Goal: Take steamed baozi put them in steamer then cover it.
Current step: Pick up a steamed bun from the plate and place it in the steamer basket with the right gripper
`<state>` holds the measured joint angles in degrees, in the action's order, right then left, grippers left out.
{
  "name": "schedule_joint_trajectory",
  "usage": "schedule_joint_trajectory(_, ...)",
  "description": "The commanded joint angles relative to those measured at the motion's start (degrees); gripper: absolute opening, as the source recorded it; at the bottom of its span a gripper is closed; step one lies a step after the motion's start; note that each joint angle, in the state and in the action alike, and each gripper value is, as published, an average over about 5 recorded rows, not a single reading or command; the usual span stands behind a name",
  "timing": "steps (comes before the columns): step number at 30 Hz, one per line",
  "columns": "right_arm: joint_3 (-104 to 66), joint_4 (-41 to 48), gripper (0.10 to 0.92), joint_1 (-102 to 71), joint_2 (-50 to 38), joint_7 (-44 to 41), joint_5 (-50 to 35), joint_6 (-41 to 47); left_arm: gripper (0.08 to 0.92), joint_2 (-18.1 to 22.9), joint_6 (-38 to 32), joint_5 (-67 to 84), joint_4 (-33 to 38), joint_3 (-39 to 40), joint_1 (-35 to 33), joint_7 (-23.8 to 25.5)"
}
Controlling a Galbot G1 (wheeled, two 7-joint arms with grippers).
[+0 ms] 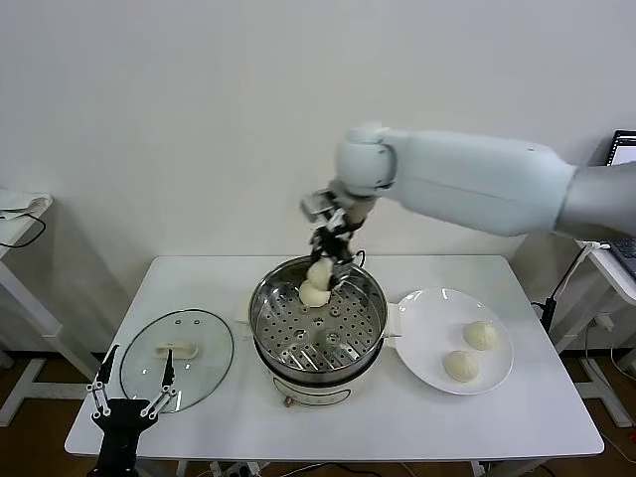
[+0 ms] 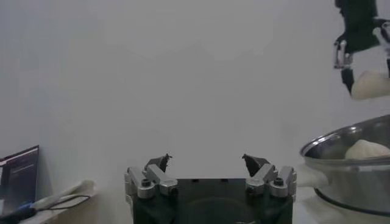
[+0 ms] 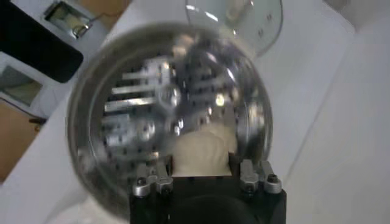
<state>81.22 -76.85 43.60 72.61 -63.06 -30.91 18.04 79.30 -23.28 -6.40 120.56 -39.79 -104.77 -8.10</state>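
While the jaws of the right gripper (image 1: 323, 266) stay out of plain sight in the head view, the right wrist view shows them clenched on 1 baozi (image 3: 203, 153), which fills the gap between the 2 fingers and hangs over the far side of the steamer (image 1: 370, 343). Just below it, a second baozi (image 1: 313, 293) already sits on the perforated tray (image 1: 333, 328) near the far wall, close enough that the 2 buns look nearly touching from the head camera. The steamer stands in the middle of the desk (image 1: 497, 417), its shiny rim wide open to the top. Just beside it on the robot's right lies a flat white plate (image 1: 432, 333) with 2 more baozi: one (image 1: 482, 335) toward the back and one (image 1: 461, 366) toward the front. On the robot's left of the steamer the cover (image 1: 177, 358) rests flat on the desk, its cream handle up. At the near left corner of the desk the left gripper (image 1: 129, 393) waits roughly level with its jaws spread apart and nothing between them, right beside the cover's near edge. By my reading the task is about at its midpoint: 1 bun is placed, 1 is held above the tray and not yet released, 2 remain on the plate, and the covering step has not begun.
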Motion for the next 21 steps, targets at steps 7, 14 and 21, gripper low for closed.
schedule_joint_trajectory(7, 4.6, 0.9, 0.611, -3.6, 10.6, 10.2, -4.8, 6.3, 0.823, -0.2, -0.3, 0.2, 0.2, 0.1, -0.3, -0.1)
schedule_joint_trajectory(14, 4.8, 3.2, 0.611, -6.8, 11.7, 11.5, -4.0, 6.9, 0.823, -0.5, -0.4, 0.3, 0.2, -0.1, -0.3, -0.3)
schedule_joint_trajectory(21, 4.7, 3.5, 0.626, -9.4, 11.1, 12.1, -2.8, 7.0, 0.823, -0.5, -0.6, 0.3, -0.1, 0.0, -0.2, -0.6)
